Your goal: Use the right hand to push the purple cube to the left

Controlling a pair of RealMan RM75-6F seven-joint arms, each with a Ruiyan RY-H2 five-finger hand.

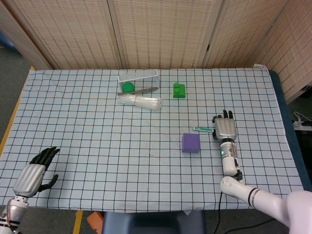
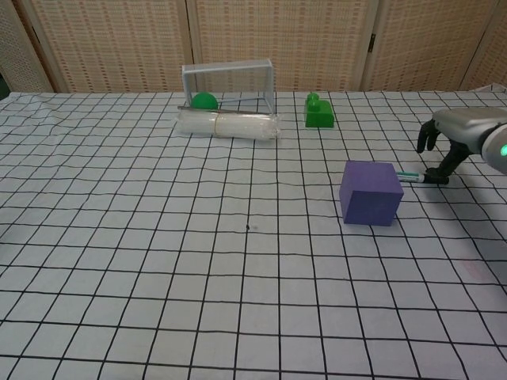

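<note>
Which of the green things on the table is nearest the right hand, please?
The green-and-white marker, lying just beside the right hand and behind the purple cube. The green block and green ball sit far back.

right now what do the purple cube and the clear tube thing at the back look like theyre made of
Purple cube: probably foam or matte plastic; its faces are flat, evenly coloured and show no shine, so which one stays open.
Clear tube: looks like thin transparent plastic, glossy; light glints along it and the table's grid shows faintly through. It lies on its side in front of an open white frame.
</note>
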